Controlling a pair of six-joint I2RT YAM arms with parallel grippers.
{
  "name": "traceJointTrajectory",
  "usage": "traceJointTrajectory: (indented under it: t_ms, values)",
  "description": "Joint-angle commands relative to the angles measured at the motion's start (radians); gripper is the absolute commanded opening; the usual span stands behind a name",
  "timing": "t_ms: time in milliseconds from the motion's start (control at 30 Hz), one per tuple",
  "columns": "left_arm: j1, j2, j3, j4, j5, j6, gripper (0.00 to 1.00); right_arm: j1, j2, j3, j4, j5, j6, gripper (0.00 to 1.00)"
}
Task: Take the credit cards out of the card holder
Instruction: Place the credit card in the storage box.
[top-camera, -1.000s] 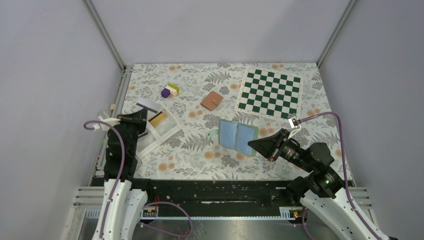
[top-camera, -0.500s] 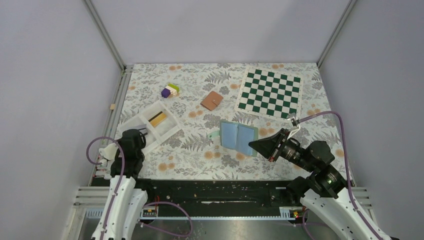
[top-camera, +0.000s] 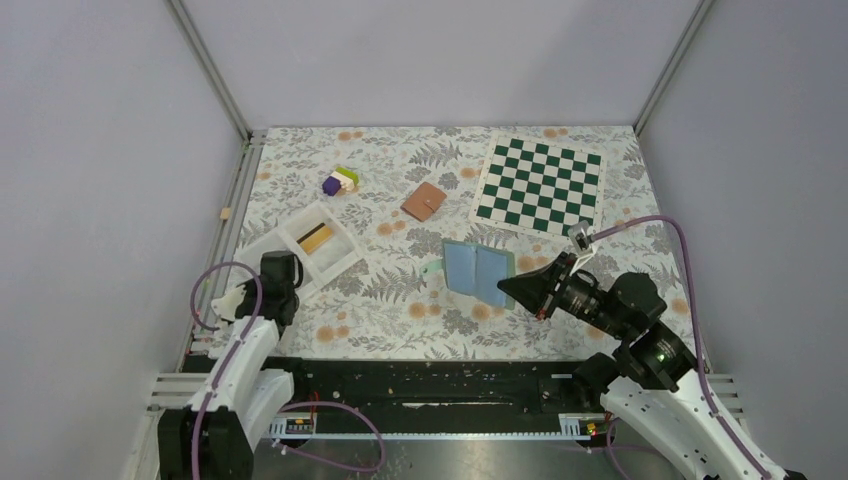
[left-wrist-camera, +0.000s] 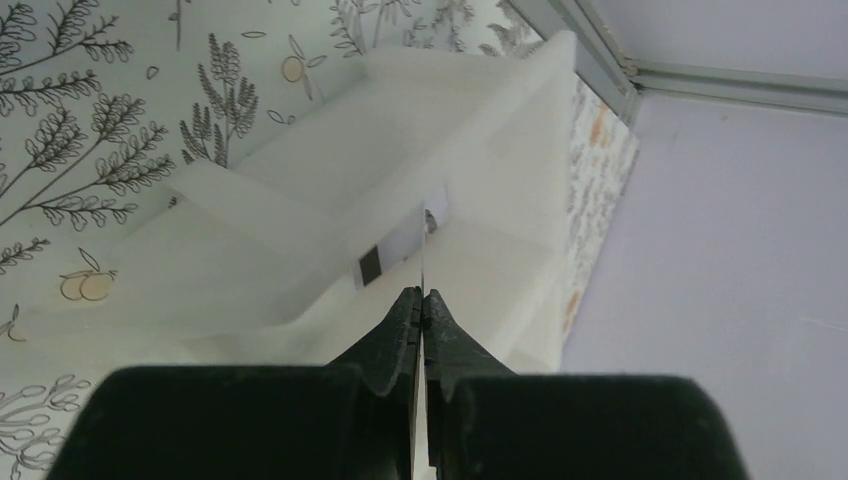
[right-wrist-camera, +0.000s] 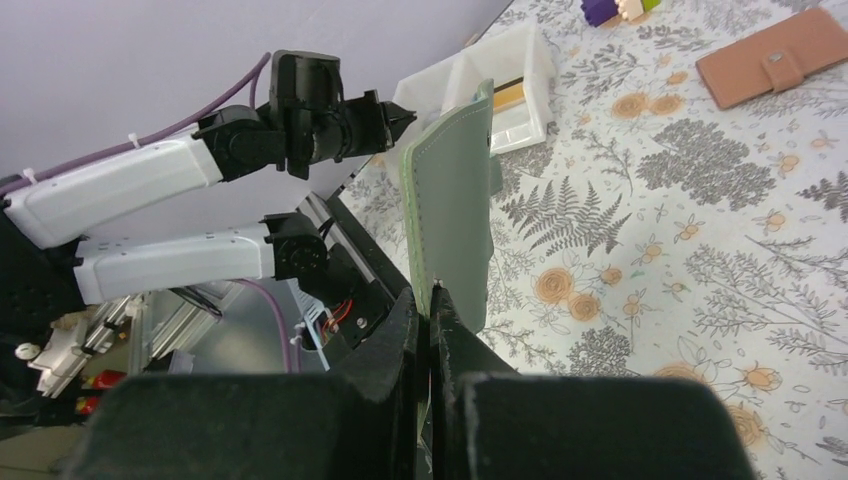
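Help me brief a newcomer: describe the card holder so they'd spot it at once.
Find the green checkerboard at the far right of the table; just this side of it lies the card holder, its right edge pinched by the right gripper. It is an open booklet with blue pages and green cover, unlike the closed brown wallet beyond.

My right gripper (right-wrist-camera: 428, 296) is clamped on the open green card holder (right-wrist-camera: 455, 210) above the floral tabletop (right-wrist-camera: 680, 250).
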Motion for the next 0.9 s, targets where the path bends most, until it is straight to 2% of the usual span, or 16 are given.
traceJointTrajectory:
  t_ms: [0,267,533,633,733,867]
  values:
    - [0.005,0.089,0.012,0.111,-0.056,-0.021,0.0,-0.001,0.015,0.088,-0.003,0.03,-0.067,0.0]
    - [0.004,0.21,-0.008,0.349,-0.111,0.065,0.0,-0.001,0.03,0.103,-0.008,0.035,-0.079,0.0]
    - [0.006,0.307,0.008,0.367,-0.082,0.077,0.02,-0.001,0.036,0.118,-0.025,0.054,-0.092,0.0]
    - [0.007,0.339,0.036,0.365,-0.072,0.098,0.16,-0.001,0.04,0.12,-0.023,0.058,-0.087,0.0]
    - [0.012,0.37,0.054,0.366,-0.044,0.113,0.38,-0.001,0.037,0.126,-0.025,0.06,-0.083,0.0]
    - [0.015,0.355,0.062,0.343,-0.014,0.128,0.49,-0.001,0.024,0.126,-0.029,0.06,-0.068,0.0]
